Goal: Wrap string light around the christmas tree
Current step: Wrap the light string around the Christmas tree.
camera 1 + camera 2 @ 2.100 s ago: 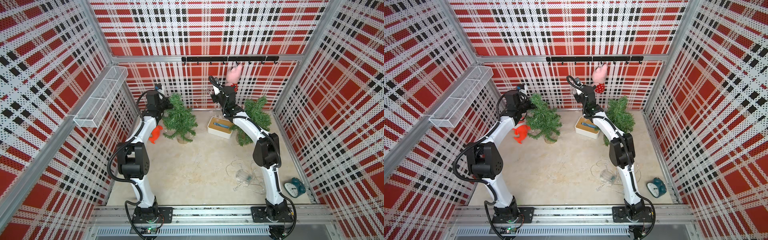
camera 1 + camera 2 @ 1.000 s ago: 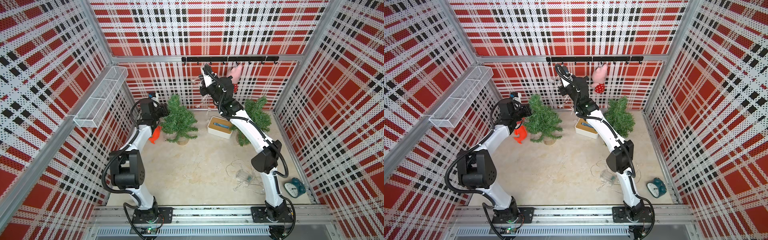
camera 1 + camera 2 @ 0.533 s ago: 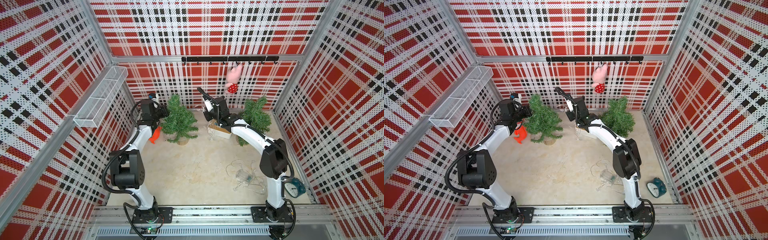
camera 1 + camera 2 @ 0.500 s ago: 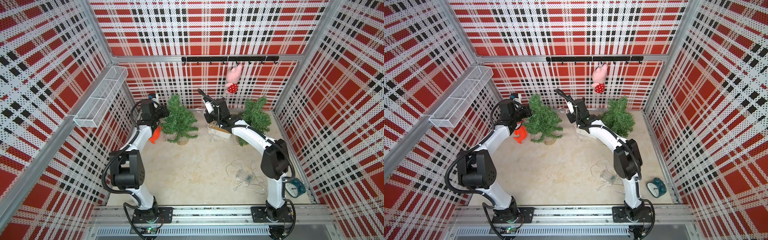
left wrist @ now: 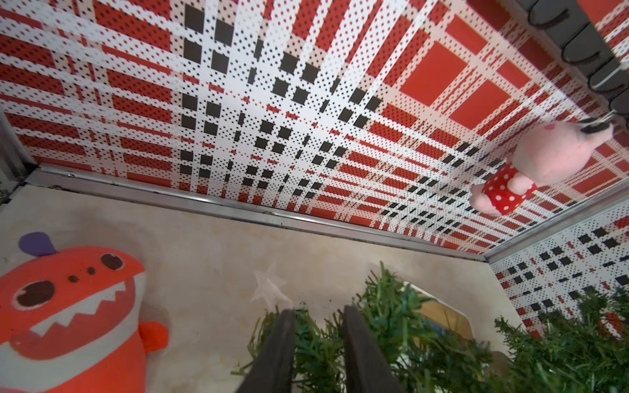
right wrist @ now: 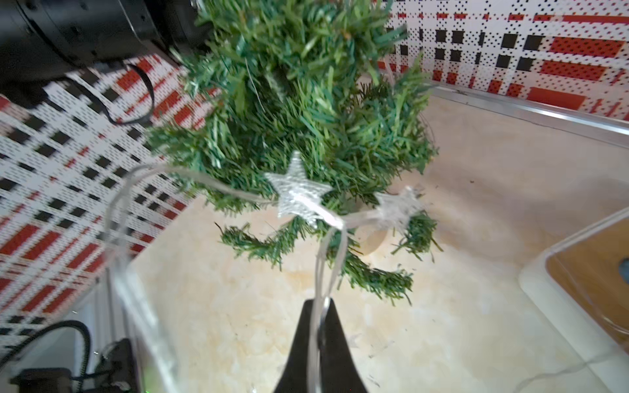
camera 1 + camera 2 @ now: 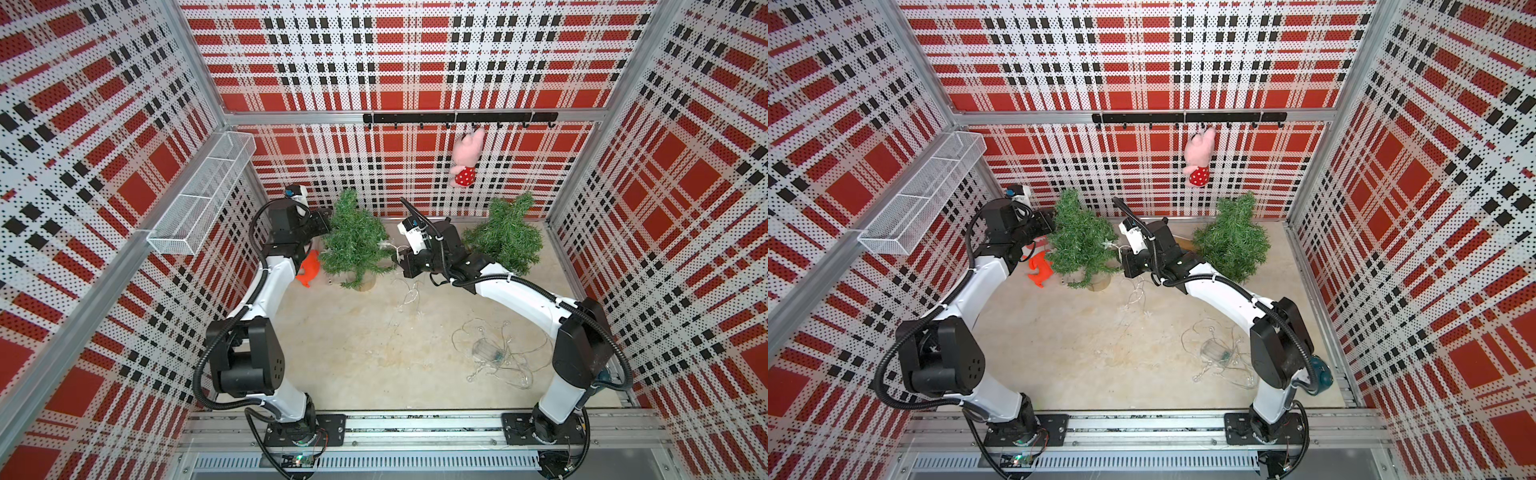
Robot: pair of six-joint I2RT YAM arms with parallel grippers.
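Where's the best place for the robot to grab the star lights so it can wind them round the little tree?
Grip the thin wire beside a silver star, not the star: wire pinches flat in the jaws, the star is wide and spiky. Come from the tree on its open side, away from the wall, where the right gripper is shut on that wire.
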